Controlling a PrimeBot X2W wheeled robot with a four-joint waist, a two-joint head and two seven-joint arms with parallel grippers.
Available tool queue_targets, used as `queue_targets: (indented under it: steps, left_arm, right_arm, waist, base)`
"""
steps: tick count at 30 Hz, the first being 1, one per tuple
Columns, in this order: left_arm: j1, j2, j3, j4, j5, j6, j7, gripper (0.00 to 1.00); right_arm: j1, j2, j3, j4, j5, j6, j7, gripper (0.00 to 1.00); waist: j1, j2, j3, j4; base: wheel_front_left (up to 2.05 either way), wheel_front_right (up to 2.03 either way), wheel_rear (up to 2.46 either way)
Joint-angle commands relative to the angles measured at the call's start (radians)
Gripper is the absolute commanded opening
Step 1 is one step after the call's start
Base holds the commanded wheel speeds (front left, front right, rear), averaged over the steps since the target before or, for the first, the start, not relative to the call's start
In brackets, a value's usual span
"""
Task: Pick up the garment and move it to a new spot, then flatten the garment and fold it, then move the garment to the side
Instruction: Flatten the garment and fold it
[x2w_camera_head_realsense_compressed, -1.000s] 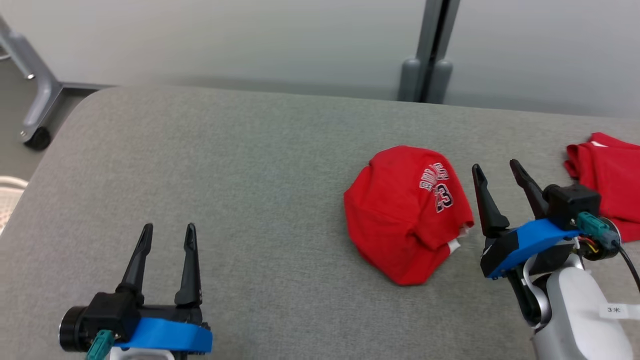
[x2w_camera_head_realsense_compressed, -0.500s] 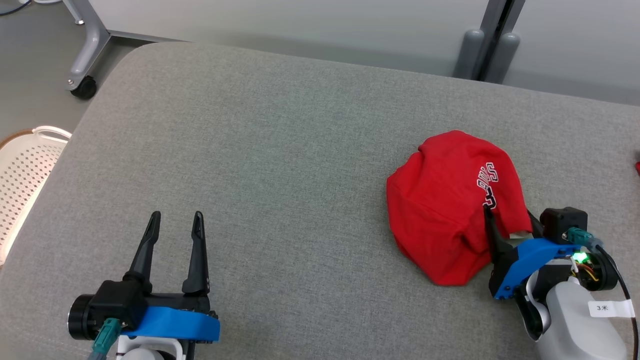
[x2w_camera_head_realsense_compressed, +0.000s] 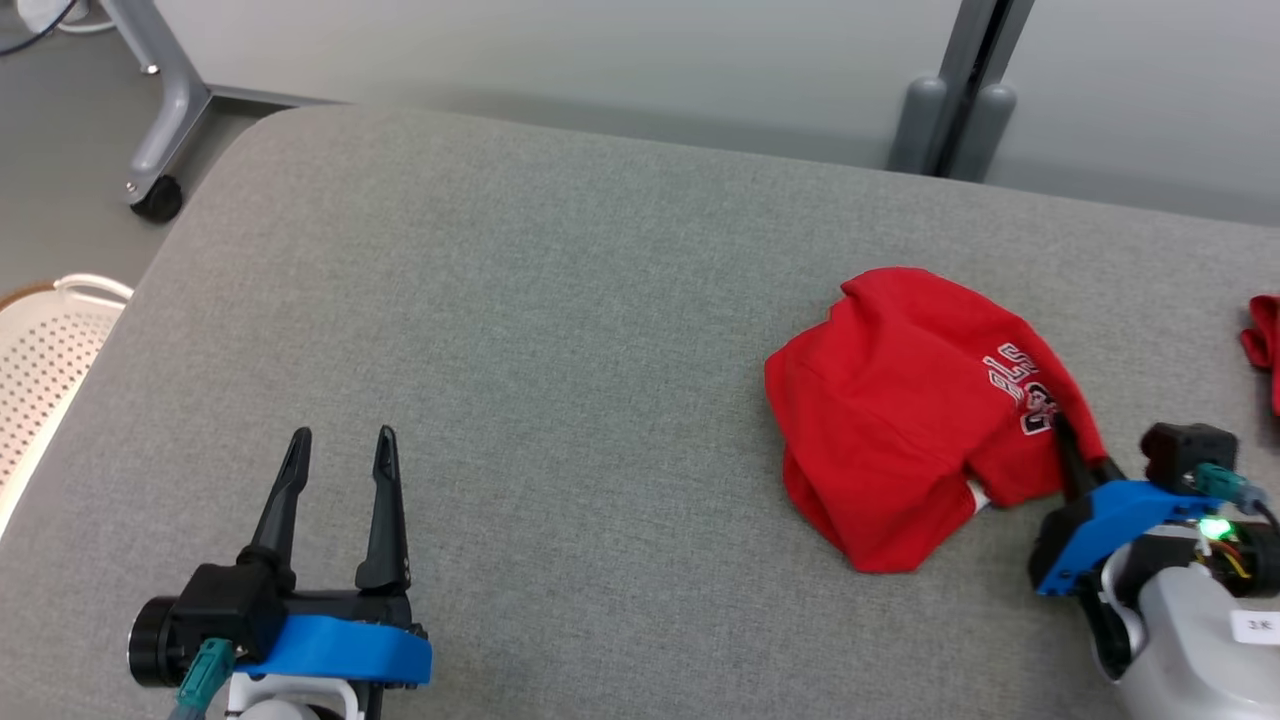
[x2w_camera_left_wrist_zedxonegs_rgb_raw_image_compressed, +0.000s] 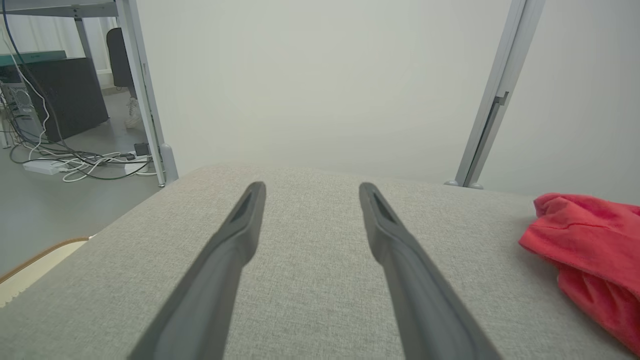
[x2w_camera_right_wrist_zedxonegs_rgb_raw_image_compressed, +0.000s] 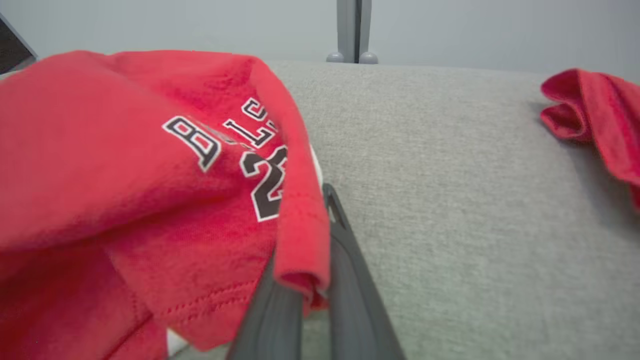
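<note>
Barely begun: the right fingers (x2w_camera_head_realsense_compressed: 1078, 465) are pinched shut on the hem of the crumpled red garment (x2w_camera_head_realsense_compressed: 900, 420), lying on the table (x2w_camera_head_realsense_compressed: 500, 300) at 3 o'clock, while the left fingers (x2w_camera_head_realsense_compressed: 383, 520) gape empty at 7 o'clock; lifting, moving, flattening and folding all remain.

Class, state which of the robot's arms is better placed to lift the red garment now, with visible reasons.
Right. The right pincer is shut on an edge of the red garment; the left pincer stands open above the grey surface, apart from it.
</note>
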Motion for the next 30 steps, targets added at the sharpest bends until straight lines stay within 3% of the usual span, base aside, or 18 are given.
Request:
queue_targets:
  steps: [1,8,12,18,24,30]
  left_arm:
    - [0.006,0.001,0.004,0.003,0.006,-0.005,-0.004,1.0]
    - [0.033,-0.003,0.01,-0.003,0.004,-0.008,-0.005,1.0]
    - [0.045,-0.005,0.013,-0.001,0.001,-0.008,-0.005,1.0]
    - [0.061,-0.008,0.016,0.0,-0.001,-0.009,-0.005,1.0]
    - [0.069,-0.009,0.011,0.001,-0.003,-0.009,-0.005,1.0]
    - [0.089,-0.01,0.016,-0.003,-0.006,-0.01,-0.005,1.0]
  right_arm:
    - [0.013,-0.017,-0.003,0.002,0.006,0.0,-0.011,0.0]
    - [0.067,-0.108,-0.025,-0.046,0.05,0.0,-0.035,0.0]
    - [0.097,-0.125,-0.025,-0.112,0.062,0.0,-0.039,0.0]
    - [0.1,-0.072,0.044,-0.267,0.065,0.0,-0.024,0.0]
    - [0.1,0.016,0.23,-0.438,0.068,0.0,0.025,0.0]
    - [0.178,0.064,0.422,-0.551,0.078,0.0,0.068,0.0]
  waist:
    - [0.0,0.0,-0.016,-0.015]
    - [0.0,0.0,-0.058,-0.057]
    - [0.0,0.0,-0.081,-0.076]
    - [0.0,0.0,-0.112,-0.09]
    - [0.0,0.0,-0.133,-0.081]
    - [0.0,0.0,-0.148,-0.068]
  base:
    - [0.0,0.0,0.0]
    - [0.0,0.0,0.0]
    - [0.0,0.0,0.0]
    - [0.0,0.0,0.0]
    - [0.0,0.0,0.0]
    - [0.0,0.0,0.0]
